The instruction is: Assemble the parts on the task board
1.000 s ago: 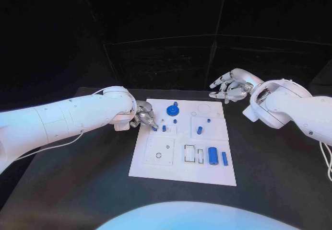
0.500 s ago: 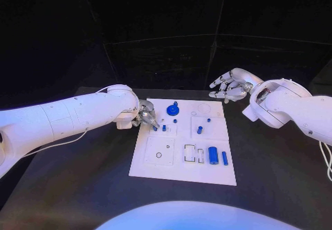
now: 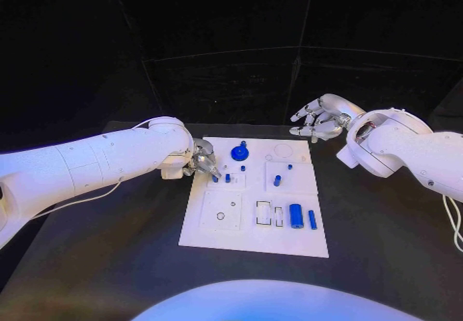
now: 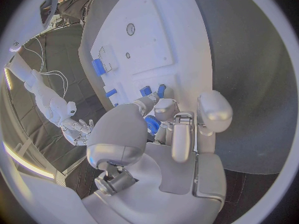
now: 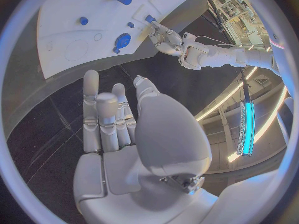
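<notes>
Task board (image 3: 253,231) sits mid-table; left hand (image 3: 202,164) pinches a small blue part (image 3: 214,178) at its left edge, right hand (image 3: 318,119) hovers empty, fingers apart. Risk: part tilts, misses its hole.

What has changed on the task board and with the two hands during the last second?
Very little. The left hand has stayed at the left edge of the task board, its fingertips at a small blue part; whether it grips the part is unclear. The right hand has stayed open past the board's far right corner. The blue parts lie as before.
</notes>
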`<state>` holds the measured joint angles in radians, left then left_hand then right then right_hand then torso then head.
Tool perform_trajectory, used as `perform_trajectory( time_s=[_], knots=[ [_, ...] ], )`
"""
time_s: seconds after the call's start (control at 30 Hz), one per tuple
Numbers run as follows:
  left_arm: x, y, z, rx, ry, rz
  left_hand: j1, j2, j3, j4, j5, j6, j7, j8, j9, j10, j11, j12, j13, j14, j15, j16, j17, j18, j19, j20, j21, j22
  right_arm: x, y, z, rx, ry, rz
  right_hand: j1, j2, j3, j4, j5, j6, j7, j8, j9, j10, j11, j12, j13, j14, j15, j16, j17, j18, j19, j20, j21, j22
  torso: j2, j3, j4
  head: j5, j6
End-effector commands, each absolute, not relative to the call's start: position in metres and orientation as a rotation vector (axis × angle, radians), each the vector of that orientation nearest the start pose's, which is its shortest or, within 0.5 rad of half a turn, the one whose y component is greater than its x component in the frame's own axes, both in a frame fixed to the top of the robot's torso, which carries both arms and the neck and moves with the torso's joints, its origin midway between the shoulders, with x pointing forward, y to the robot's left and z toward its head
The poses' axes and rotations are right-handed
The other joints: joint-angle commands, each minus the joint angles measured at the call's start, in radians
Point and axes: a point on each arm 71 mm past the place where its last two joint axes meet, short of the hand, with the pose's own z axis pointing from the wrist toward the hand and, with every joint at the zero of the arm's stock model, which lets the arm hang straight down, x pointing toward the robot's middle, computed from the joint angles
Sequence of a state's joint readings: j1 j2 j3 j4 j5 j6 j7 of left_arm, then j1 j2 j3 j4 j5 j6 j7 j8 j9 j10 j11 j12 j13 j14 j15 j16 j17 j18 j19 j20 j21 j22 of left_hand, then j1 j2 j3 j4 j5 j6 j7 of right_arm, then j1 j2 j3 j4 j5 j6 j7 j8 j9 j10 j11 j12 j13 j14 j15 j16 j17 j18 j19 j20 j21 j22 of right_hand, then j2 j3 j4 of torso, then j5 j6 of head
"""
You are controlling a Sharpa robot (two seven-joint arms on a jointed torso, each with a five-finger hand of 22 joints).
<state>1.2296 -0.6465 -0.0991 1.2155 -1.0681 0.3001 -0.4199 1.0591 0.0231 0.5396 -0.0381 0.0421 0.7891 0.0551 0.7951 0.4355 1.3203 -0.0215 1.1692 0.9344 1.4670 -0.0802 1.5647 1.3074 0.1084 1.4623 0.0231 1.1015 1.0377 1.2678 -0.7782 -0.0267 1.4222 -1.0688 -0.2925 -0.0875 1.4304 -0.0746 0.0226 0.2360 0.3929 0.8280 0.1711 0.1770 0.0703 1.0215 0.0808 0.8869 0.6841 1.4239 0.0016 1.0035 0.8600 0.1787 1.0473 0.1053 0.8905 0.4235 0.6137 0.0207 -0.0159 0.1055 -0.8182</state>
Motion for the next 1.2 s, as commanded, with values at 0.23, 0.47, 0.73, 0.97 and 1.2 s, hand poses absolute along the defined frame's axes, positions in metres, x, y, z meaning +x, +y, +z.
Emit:
perform_trajectory(
  time_s=[0.23,0.47,0.73,0.97,1.2],
  knots=[
    [0.515,0.209,-0.259,-0.110,2.477,-0.337,-0.151,-0.110,-0.155,0.062,0.005,0.027,-0.001,0.011,0.003,0.003,0.000,-0.003,-0.008,0.099,-0.003,-0.003,0.241,0.004,0.007,-0.004,-0.012,-0.005,0.519,-0.200,-0.156,0.190,1.715,0.810,0.001,0.010,0.001,0.006,0.002,-0.007,0.000,0.006,0.000,-0.009,-0.001,0.006,-0.002,-0.001,-0.002,-0.008,-0.005,0.005,0.009,0.001,-0.007,-0.002,0.001,-0.0003,-0.0007,0.001,0.000],
    [0.517,0.210,-0.259,-0.144,2.457,-0.352,-0.166,-0.124,-0.272,0.112,0.003,0.027,-0.012,0.011,0.003,-0.001,-0.009,-0.007,-0.013,0.098,-0.013,-0.005,0.237,0.005,0.007,-0.011,-0.016,-0.005,0.519,-0.200,-0.156,0.189,1.717,0.810,0.000,0.009,0.001,0.007,0.001,-0.008,0.000,0.006,0.000,-0.010,0.000,0.006,-0.003,-0.002,-0.002,-0.009,-0.006,0.005,0.009,0.001,-0.007,-0.002,0.000,-0.0002,-0.0004,0.000,-0.002],
    [0.518,0.213,-0.255,-0.182,2.405,-0.403,-0.147,-0.109,-0.345,0.149,0.004,0.027,-0.015,0.014,0.005,-0.001,-0.012,-0.006,-0.012,0.098,-0.016,-0.005,0.238,0.005,0.009,-0.015,-0.017,-0.004,0.519,-0.199,-0.157,0.184,1.730,0.811,0.001,0.008,0.001,0.007,0.001,-0.009,0.001,0.006,0.000,-0.011,0.000,0.006,-0.003,-0.003,-0.002,-0.012,-0.008,0.005,0.009,0.001,-0.008,-0.002,0.000,-0.0011,-0.0013,-0.004,0.000],
    [0.522,0.214,-0.243,-0.279,2.263,-0.609,-0.106,-0.085,-0.390,0.168,0.005,0.005,-0.008,0.006,0.002,-0.036,-0.007,-0.049,-0.073,0.086,-0.013,-0.025,0.190,0.016,-0.007,-0.014,-0.079,-0.065,0.519,-0.200,-0.158,0.185,1.733,0.808,0.001,0.009,0.001,0.007,0.002,-0.009,0.001,0.006,0.000,-0.011,0.000,0.006,-0.003,-0.003,-0.002,-0.012,-0.008,0.005,0.009,0.002,-0.008,-0.003,0.000,-0.0003,-0.0008,-0.007,0.000],
    [0.525,0.212,-0.229,-0.357,2.070,-0.832,0.017,-0.055,-0.414,0.124,0.006,-0.106,0.045,-0.044,-0.028,-0.235,0.041,-0.246,-0.318,0.036,0.025,-0.115,0.026,0.043,-0.073,0.013,-0.264,-0.237,0.520,-0.201,-0.158,0.186,1.734,0.805,0.001,0.009,0.001,0.008,0.002,-0.009,0.001,0.006,0.000,-0.011,0.000,0.006,-0.003,-0.003,-0.002,-0.012,-0.008,0.005,0.009,0.002,-0.008,-0.003,0.000,-0.0003,0.0016,-0.010,0.000]
  ],
)
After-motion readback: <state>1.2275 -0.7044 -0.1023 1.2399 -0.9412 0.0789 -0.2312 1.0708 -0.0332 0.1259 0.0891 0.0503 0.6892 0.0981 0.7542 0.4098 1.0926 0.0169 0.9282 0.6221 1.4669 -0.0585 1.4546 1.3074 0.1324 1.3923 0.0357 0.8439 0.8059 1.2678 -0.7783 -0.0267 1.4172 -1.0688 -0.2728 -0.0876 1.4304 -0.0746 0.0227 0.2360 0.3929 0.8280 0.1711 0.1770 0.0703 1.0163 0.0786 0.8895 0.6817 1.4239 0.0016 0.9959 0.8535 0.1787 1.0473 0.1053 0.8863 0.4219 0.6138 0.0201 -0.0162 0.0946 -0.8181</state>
